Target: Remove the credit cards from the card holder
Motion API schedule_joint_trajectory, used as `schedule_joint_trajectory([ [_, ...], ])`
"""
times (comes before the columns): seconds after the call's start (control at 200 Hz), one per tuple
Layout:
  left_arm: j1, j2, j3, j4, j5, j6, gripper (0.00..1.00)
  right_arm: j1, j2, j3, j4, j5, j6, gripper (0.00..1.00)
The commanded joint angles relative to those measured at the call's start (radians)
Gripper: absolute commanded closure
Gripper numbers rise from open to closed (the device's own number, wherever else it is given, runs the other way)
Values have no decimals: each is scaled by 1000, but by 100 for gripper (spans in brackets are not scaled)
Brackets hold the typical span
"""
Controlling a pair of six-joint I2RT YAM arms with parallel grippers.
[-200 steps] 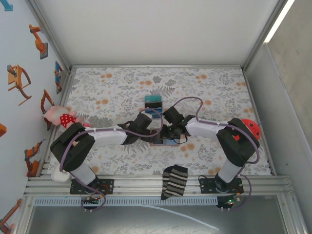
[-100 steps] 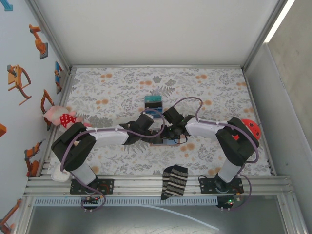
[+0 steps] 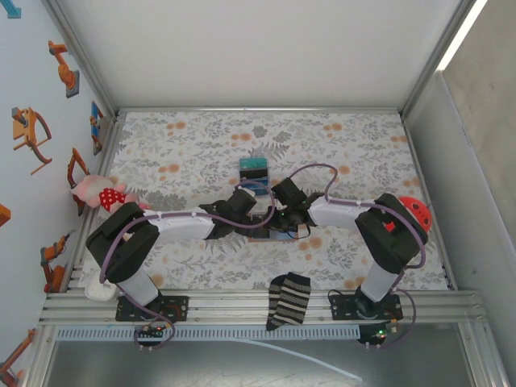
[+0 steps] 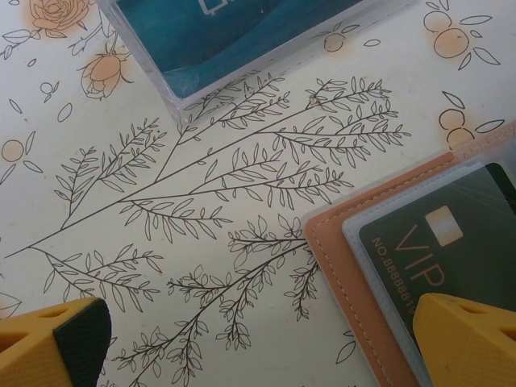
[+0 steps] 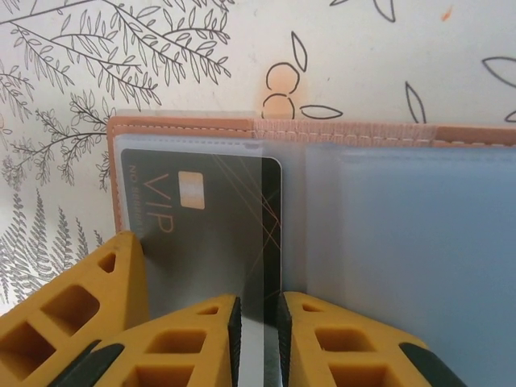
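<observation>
card holder [image 4: 343, 262] cut by right edge, VIP card [image 5: 205, 230] partly behind fingers [image 5: 189, 343]

The left arm [image 3: 173, 224] and the right arm [image 3: 339, 211] reach inward, wrists close together. The left gripper [image 4: 258, 347] is spread wide; the right gripper [image 5: 258, 339] shows a narrow slit.

Left arm [image 3: 173, 224] and right arm [image 3: 343, 214], lower half of the top view: black joint housings, white shells, looping purple cables, red object behind the right shoulder. Left gripper [image 4: 258, 343], right gripper [image 5: 256, 322]: yellow fingers [image 5: 185, 347], black pads, triangular cut-outs.
</observation>
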Motion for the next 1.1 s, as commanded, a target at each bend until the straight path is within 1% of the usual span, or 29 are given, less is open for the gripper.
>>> schedule_joint_trajectory([
  [0.0, -8, 23, 13, -64, -8, 17, 3, -10, -12, -35, -25, 27, 20, 79],
  [0.326, -9, 16, 15, -83, -26, 17, 3, -10, -31, -47, -35, 32, 27, 79],
  [0.516, -9, 15, 22, -96, -23, 14, 3, -10, -5, -48, -16, 14, 29, 79],
  [0.656, -11, 17, 27, -105, -21, 15, 3, -15, -1, -75, 68, -42, 47, 80],
  [0.866, -16, 21, 33, -119, -15, 18, 3, -51, -34, -174, 337, -185, 114, 83],
  [0.957, -18, 23, 37, -125, -16, 19, 3, -62, -40, -198, 393, -212, 128, 83],
  [1.097, -20, 23, 42, -127, -18, 20, 3, -80, -39, -238, 499, -252, 164, 86],
])
